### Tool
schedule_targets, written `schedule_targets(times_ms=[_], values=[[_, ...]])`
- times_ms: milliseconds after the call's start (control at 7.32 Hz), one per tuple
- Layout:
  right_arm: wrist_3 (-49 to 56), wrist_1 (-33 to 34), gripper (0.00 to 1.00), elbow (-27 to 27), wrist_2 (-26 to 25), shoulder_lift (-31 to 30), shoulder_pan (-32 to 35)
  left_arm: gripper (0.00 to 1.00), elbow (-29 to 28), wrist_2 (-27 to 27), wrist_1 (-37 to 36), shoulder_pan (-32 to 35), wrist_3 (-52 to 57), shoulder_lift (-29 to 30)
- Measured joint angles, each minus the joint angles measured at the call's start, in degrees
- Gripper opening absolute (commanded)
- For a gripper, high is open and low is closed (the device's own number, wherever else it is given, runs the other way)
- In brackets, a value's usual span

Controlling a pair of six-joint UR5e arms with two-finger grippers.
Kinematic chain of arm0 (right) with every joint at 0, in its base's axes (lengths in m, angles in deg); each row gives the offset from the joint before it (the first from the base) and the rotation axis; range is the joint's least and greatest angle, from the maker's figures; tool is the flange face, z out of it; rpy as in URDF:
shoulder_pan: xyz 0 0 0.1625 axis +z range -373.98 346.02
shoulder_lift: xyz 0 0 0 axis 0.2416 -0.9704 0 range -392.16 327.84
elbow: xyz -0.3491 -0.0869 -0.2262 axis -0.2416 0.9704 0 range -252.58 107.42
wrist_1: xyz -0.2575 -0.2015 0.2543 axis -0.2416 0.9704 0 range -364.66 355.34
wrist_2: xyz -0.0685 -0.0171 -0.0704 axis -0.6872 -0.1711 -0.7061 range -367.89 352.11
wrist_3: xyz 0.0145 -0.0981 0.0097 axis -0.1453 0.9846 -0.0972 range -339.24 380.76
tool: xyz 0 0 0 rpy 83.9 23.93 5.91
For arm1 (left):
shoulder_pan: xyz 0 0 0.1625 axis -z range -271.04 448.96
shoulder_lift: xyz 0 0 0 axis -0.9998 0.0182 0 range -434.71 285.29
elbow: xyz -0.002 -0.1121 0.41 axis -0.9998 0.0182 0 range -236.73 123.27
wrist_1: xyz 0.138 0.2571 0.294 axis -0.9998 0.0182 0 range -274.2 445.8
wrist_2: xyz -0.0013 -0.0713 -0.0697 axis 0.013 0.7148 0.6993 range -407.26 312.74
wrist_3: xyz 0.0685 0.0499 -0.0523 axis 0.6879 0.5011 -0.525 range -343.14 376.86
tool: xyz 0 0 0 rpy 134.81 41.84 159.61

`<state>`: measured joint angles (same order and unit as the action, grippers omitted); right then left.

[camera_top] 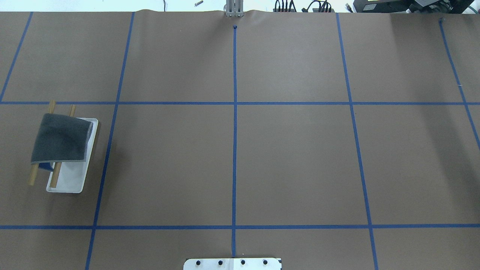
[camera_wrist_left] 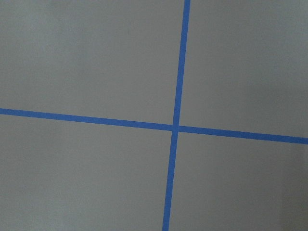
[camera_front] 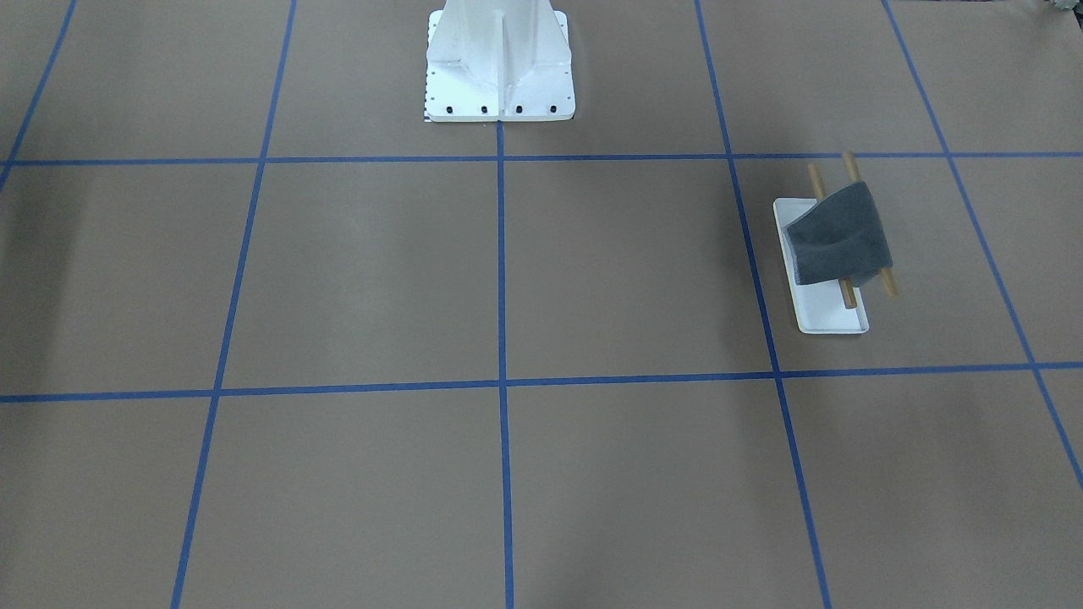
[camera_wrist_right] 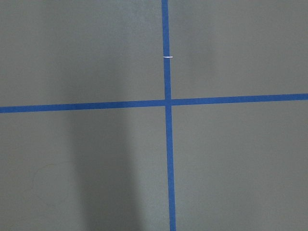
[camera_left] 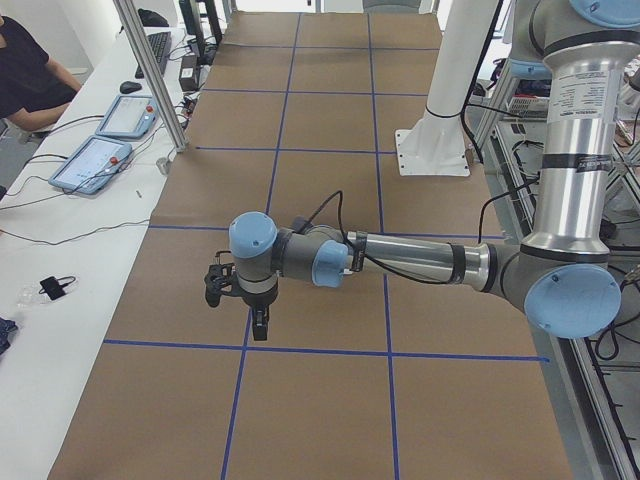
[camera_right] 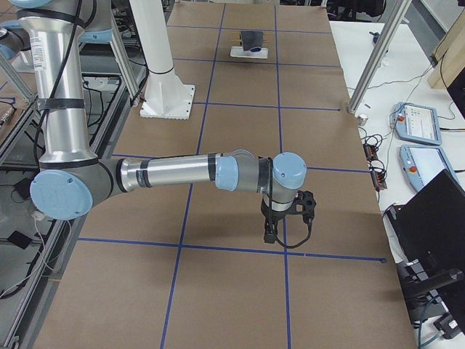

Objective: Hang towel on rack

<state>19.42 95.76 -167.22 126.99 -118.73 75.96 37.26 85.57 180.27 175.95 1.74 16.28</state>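
The towel is seen draped across both wooden bars of the rack, which is set on the robot's left part of the surface. The left gripper and right gripper are held above the surface; how their jaws stand cannot be told

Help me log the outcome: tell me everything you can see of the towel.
The towel is a small dark grey cloth, soft-looking, with light trim along one edge and a bit of blue underside showing at a corner. It is draped across both wooden bars of the rack, sagging slightly between them, the bar ends sticking out either side. It sits at the table's left side, the robot's own. Only the bars appear to touch it.
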Motion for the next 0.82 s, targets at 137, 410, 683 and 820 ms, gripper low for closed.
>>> schedule_targets(times_ms=[137, 410, 683, 820], values=[[-0.1, 0.0, 1.0, 0.0, 0.2, 0.1, 0.0, 0.98, -0.1, 0.4, -0.3, 0.1, 0.0, -0.2], [-0.2, 0.0, 1.0, 0.0, 0.4, 0.1, -0.5, 0.98, -0.3, 0.6, -0.5, 0.1, 0.0, -0.4], [-0.1, 0.0, 1.0, 0.3, 0.3, 0.1, -0.9, 0.98, -0.5, 0.6, -0.5, 0.1, 0.0, -0.3], [-0.1, 0.0, 1.0, 0.4, 0.0, 0.1, -1.0, 0.98, -0.5, 0.5, -0.5, 0.1, 0.0, -0.2]])
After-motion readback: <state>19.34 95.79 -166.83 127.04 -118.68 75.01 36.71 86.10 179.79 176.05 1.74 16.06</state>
